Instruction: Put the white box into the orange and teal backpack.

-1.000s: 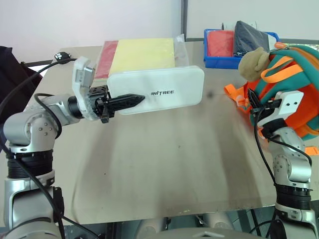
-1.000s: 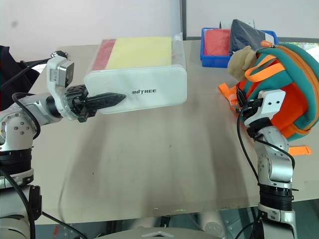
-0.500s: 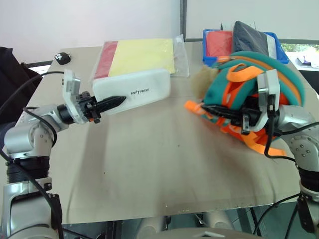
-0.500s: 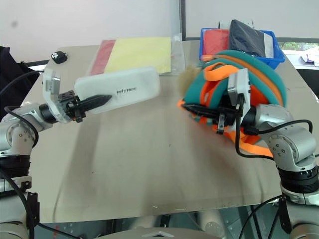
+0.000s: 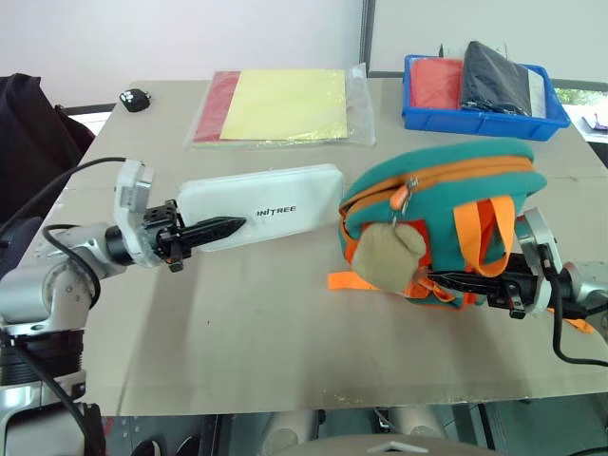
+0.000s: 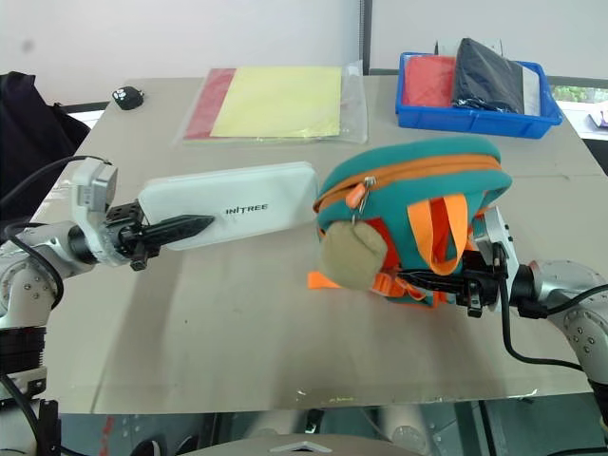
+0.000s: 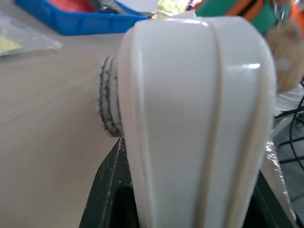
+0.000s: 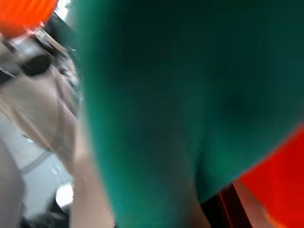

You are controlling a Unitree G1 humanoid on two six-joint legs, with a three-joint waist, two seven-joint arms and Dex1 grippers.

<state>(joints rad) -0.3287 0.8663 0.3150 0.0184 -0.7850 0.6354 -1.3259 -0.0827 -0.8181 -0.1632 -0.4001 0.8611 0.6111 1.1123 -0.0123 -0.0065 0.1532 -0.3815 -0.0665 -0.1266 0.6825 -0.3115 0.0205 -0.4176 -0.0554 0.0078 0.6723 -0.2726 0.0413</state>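
Orange-and-teal, the backpack (image 5: 442,223) had swung from upright onto the desk (image 5: 285,332), right gripper (image 5: 446,281) clamped on its straps. In the left wrist view we saw the left gripper (image 7: 183,199) clamping the white box (image 7: 194,118), now nearing the open backpack (image 5: 465,173).

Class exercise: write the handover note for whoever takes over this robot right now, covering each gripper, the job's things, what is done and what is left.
Left gripper: shut on the white box, holding it by one end above the table, its far end at the orange and teal backpack.
Right gripper: shut on the backpack's lower edge by the straps.
Done: box picked up, brought beside the backpack.
Left: backpack is already open; slide the box in.
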